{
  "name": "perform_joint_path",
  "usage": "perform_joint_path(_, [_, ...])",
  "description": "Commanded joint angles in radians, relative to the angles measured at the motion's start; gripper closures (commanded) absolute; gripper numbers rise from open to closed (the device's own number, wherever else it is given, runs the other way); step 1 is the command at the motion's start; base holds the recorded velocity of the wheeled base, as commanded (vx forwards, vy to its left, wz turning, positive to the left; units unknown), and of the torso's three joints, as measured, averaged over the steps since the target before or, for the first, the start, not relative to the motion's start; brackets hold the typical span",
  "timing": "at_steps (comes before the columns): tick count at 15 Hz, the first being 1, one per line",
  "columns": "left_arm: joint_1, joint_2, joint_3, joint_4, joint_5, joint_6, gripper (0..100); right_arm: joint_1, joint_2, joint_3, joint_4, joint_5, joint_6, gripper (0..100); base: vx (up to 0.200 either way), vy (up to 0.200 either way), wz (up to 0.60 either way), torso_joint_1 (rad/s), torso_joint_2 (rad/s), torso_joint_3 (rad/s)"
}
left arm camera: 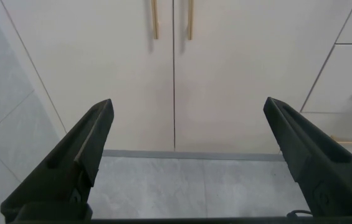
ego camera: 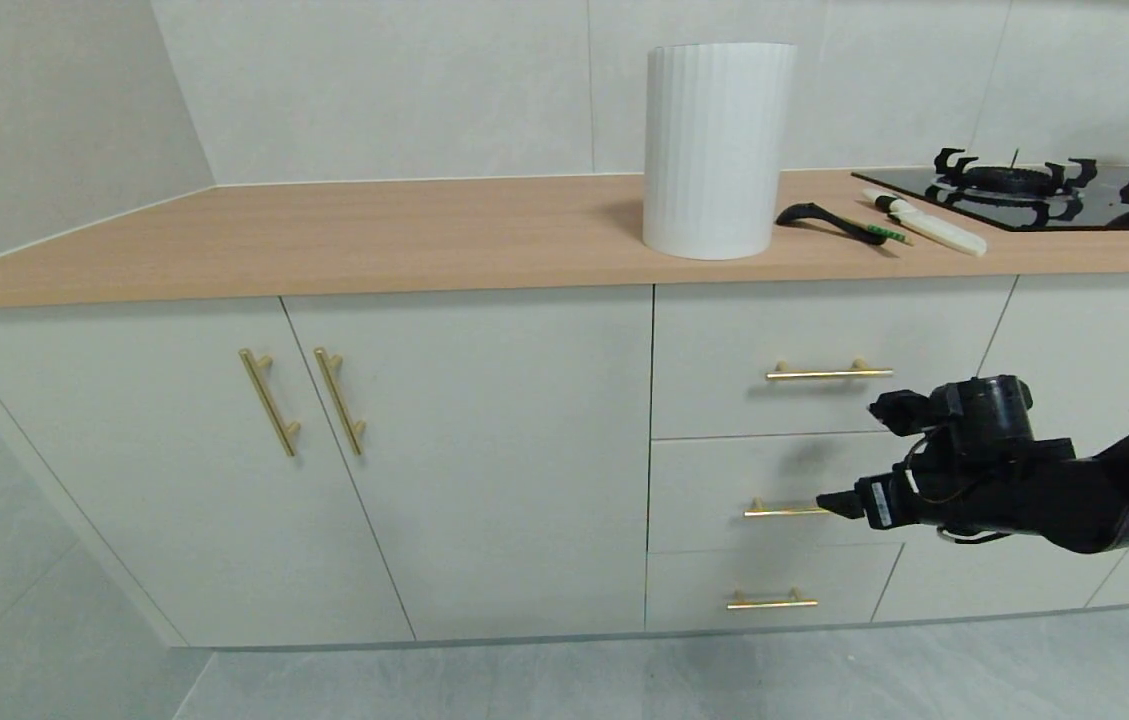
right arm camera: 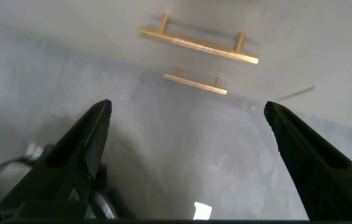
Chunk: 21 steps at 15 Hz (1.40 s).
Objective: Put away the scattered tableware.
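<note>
The left end effector hangs low before the double cupboard doors, fingers spread wide and gripping nothing, probably parked out of the way. Up on the table, a tall white ribbed canister stands upright, likely meant as the holder for the utensils. The scattered tableware lies flat just past it, between the canister and the gas hob: a black spoon nearest the canister, green-ended chopsticks beside it, then a long white utensil angled toward the hob. None of it has been picked up yet. Below the table, the right end effector is released too, wide open and empty. Its lower finger sits just at the right end of the middle drawer handle, which suggests that drawer may be the first target.
</note>
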Motion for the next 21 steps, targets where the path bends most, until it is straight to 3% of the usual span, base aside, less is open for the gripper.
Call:
perform_joint_path(1, [0.0,0.002,0.0,-0.001,0.001,0.0,0,0.003,0.111,-0.009,-0.071,-0.027,0.048,0,0.0,0.0,0.0,0.0,0.0,0.0])
perform_joint_path(3, [0.0,0.002,0.0,-0.001,0.001,0.0,0,0.02,0.16,-0.032,-0.12,-0.032,0.123,0,0.0,0.0,0.0,0.0,0.0,0.0])
perform_joint_path(6, [0.0,0.002,0.0,-0.001,0.001,0.0,0,0.033,0.223,-0.033,-0.193,-0.036,0.126,0,0.0,0.0,0.0,0.0,0.0,0.0])
perform_joint_path(10, [0.0,0.002,0.0,-0.001,0.001,0.0,0,0.051,0.333,-0.052,-0.367,-0.147,0.129,0,0.0,0.0,0.0,0.0,0.0,0.0])
perform_joint_path(21, [0.0,0.002,0.0,-0.001,0.001,0.0,0,0.049,0.448,-0.181,-0.397,-0.217,0.214,0,0.0,0.0,0.0,0.0,0.0,0.0])
